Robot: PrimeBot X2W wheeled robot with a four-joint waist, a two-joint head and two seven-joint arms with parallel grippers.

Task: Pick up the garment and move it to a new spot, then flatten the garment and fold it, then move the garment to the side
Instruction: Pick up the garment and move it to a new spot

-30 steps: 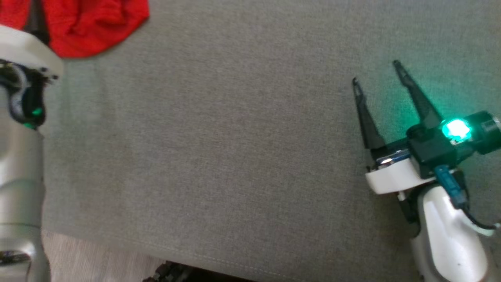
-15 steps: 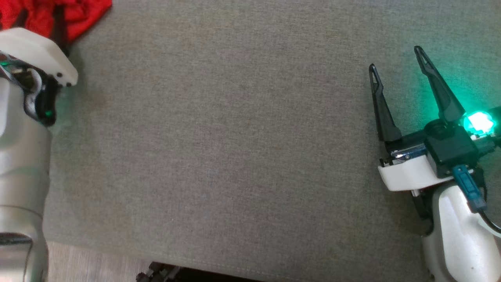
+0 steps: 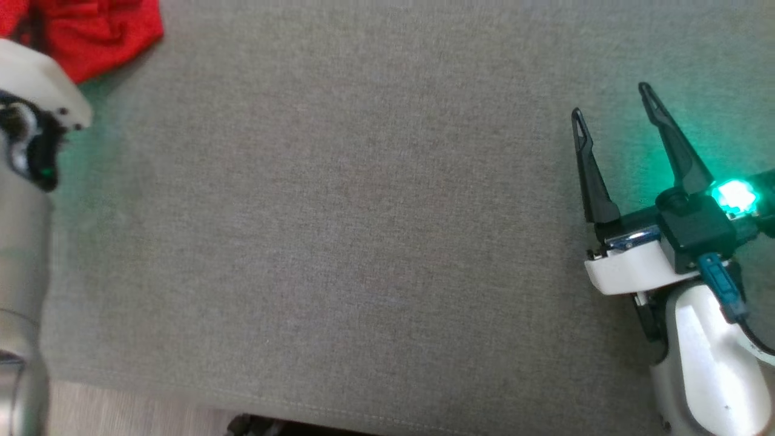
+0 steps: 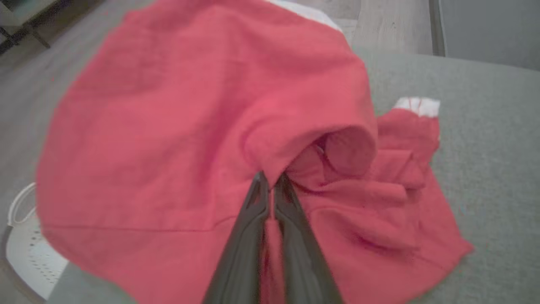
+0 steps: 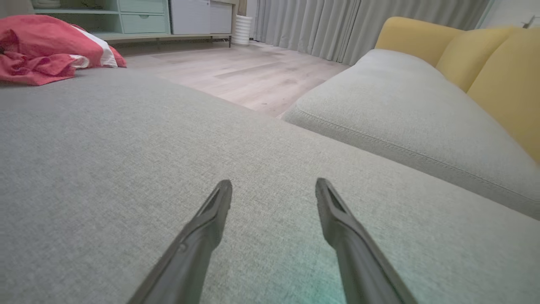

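Left claw (image 4: 272, 177) is pinched shut on a raised fold of the red garment (image 4: 168, 105), which lies bunched at the far-left corner of the grey sofa cushion (image 3: 363, 242). Right claw (image 3: 611, 100) is wide and empty, well apart over bare cushion. Risk: the pinch catches one thin ridge only, so a lift may slip free or drag the heap off the cushion edge. Versus a second ago: left claw was wide, now closed; right unchanged; head camera shifted, less garment in frame.
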